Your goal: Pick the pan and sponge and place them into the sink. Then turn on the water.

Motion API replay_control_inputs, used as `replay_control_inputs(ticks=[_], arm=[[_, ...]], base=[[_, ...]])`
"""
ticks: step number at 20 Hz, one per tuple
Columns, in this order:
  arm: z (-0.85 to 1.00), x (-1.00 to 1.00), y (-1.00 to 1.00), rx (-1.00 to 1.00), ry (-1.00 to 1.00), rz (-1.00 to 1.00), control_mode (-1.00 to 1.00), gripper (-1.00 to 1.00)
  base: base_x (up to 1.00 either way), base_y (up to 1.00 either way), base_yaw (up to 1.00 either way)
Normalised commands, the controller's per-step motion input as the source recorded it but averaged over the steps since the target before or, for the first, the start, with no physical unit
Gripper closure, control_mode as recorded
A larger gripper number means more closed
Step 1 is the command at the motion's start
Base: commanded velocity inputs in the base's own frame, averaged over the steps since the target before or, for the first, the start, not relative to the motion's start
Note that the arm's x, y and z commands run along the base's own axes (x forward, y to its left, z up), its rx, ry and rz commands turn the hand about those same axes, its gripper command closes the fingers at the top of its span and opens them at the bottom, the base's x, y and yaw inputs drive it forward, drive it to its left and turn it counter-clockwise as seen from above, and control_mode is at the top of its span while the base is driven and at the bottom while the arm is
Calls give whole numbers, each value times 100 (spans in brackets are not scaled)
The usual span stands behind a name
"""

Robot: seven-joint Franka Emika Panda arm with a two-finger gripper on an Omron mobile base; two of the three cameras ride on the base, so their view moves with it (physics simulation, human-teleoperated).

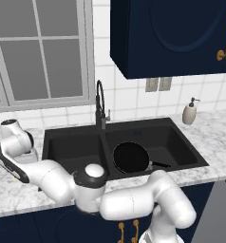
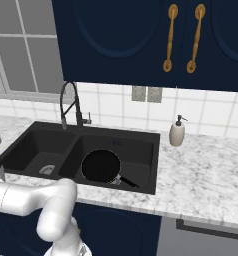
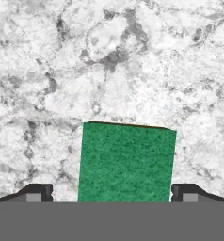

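We see the sink (image 1: pixel 181 142) already holding the pan (image 1: pixel 130 157) in its right basin; on the counter (image 3: pixel 132 61) the sponge (image 3: pixel 126 162) lies between our gripper (image 3: pixel 112 193) fingers, spread wide, gripping nothing yet

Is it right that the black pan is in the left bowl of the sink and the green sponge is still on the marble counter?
Not quite. The pan lies in the right basin of the sink, not the left; both base views show it there. The rest is right: the hand view shows the sponge lying on the marble counter, between the fingers of the open gripper.
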Motion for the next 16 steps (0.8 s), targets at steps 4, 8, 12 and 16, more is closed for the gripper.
replay_control_inputs(ticks=[4, 8, 12, 16], arm=[[-28, 0, 0, 0, 0, 0, -100, -100], [-22, 0, 0, 0, 0, 0, -100, -100], [-26, 0, 0, 0, -1, 0, -100, -100], [-31, 0, -10, 0, -5, 0, -100, -100]], base=[[0, 0, 0], [0, 0, 0], [0, 0, 0], [0, 0, 0]])
